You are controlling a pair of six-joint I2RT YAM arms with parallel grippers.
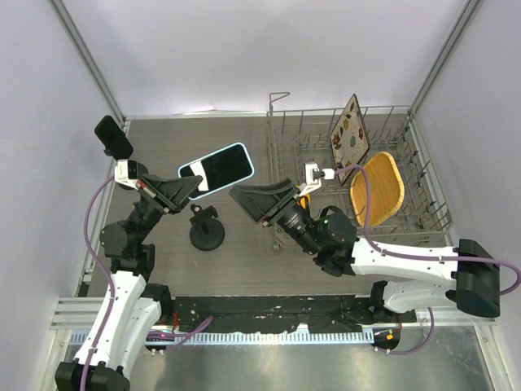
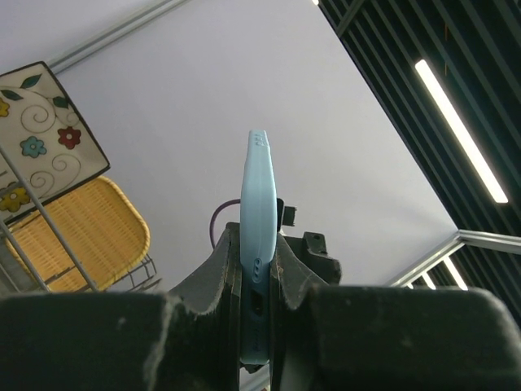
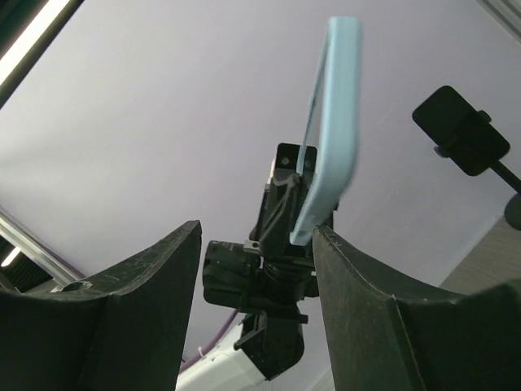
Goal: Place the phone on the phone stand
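Note:
The phone, dark screen up in a light blue case, is held in the air by my left gripper, which is shut on its near-left end. The left wrist view shows the case edge upright between the jaws of that gripper. A black stand with a round base and short stem sits on the table below the phone. My right gripper is open and empty just right of the phone. In the right wrist view the phone stands beyond the spread jaws of the right gripper.
A black rectangular holder on a thin stem stands at the back left and shows in the right wrist view. A wire dish rack at the back right holds a flowered square plate and a yellow wicker plate.

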